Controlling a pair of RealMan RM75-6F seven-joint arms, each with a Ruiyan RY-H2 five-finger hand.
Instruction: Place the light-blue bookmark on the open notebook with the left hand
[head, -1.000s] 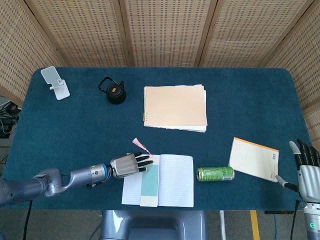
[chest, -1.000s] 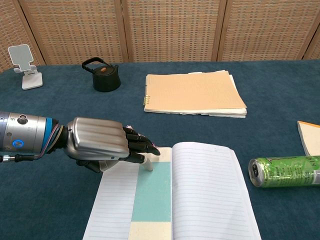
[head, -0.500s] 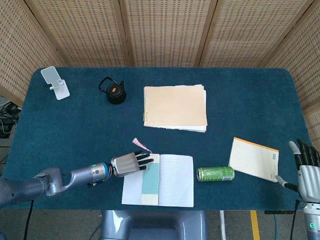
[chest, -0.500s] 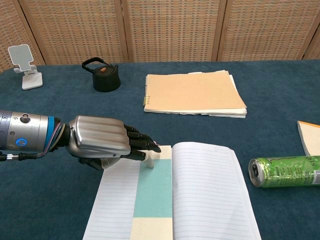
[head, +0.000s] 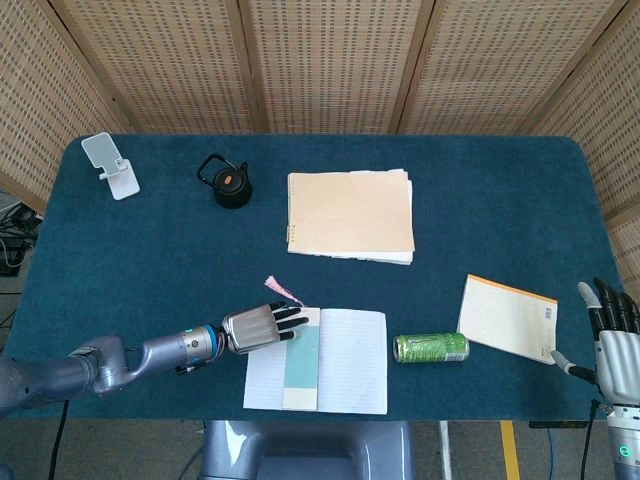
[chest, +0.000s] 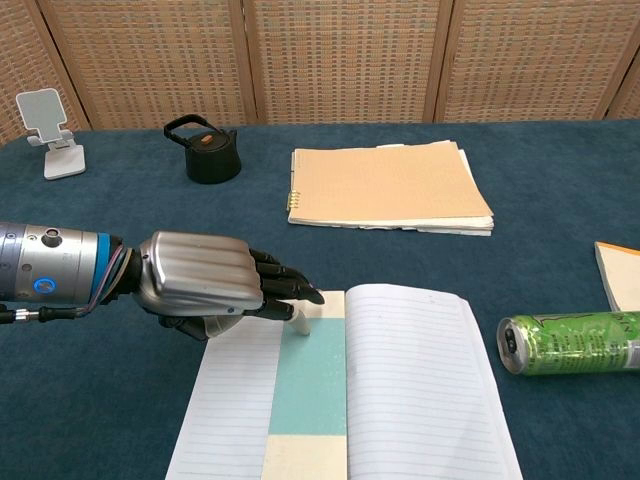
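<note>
On the green can (chest: 575, 342), lettering is unreadable.

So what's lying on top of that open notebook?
A light-blue bookmark lies along the open notebook beside its centre fold. The left hand covers the bookmark's top end, so any grip there is hidden.

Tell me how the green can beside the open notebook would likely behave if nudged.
The green can lies on its side on the blue cloth, so it would probably roll rather than slide. Its opened top suggests it may be empty and light, though I cannot see inside. With its end facing the open notebook, it would likely roll toward the front or back of the table.
</note>
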